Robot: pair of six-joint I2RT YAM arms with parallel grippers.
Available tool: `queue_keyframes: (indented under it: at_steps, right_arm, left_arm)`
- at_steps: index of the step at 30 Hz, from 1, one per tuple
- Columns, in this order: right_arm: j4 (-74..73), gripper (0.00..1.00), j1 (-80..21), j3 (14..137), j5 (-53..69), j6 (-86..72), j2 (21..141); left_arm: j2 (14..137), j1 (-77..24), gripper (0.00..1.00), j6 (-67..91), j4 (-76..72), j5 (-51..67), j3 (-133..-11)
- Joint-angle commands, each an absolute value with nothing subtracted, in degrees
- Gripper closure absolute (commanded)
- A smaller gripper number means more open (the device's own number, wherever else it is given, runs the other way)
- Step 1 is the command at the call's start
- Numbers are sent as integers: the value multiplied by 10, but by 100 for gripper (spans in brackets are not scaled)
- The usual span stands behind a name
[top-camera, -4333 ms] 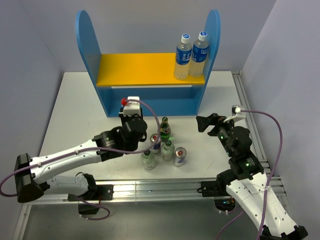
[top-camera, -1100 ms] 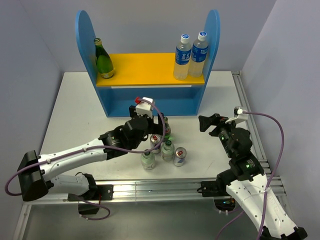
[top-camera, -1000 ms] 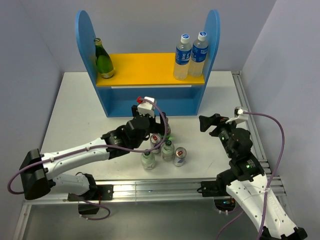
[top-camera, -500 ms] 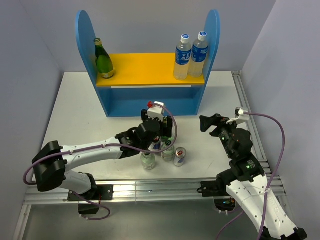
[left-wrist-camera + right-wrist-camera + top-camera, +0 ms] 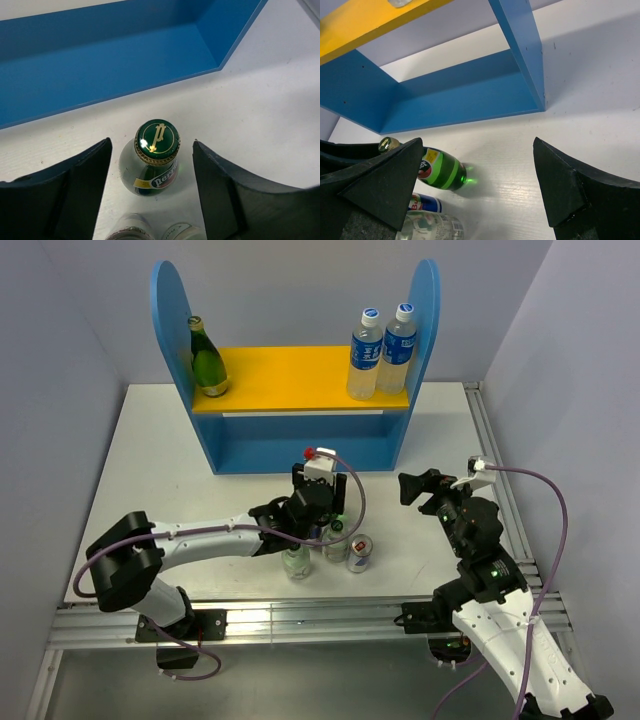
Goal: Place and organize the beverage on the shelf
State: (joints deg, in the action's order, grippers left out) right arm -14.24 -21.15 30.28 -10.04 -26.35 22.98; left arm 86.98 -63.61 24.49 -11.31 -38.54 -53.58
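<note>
Left wrist view shows the left gripper [image 5: 151, 148] straddling the green bottle [image 5: 153, 176], jaws apart, untouching; it should centre on the neck before squeezing.

yellow board [image 5: 290, 375] stands open between the green bottle [image 5: 207, 360] and two blue-capped bottles [image 5: 383, 350].

Left arm [image 5: 200, 538] stretched from lower left to frame centre; left gripper [image 5: 151, 145] angled down, jaws partly spread. Right arm [image 5: 495, 600] folded at lower right; right gripper [image 5: 477, 141] jaws spread wide.
</note>
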Motion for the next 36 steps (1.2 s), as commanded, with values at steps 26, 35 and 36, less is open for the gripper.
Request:
queue_keyframes:
  at_steps: [26,35,36]
  right_arm:
    - [-126,3,-215,295,-105,-267,230]
    - [-123,3,-215,296,-102,-266,231]
    - [-123,3,-215,296,-101,-267,232]
  left_arm:
    - [857,-638,100,204,-112,-451,-595]
    - [817,-635,100,181,-74,-468,-635]
    - [815,-634,100,179,-74,-468,-638]
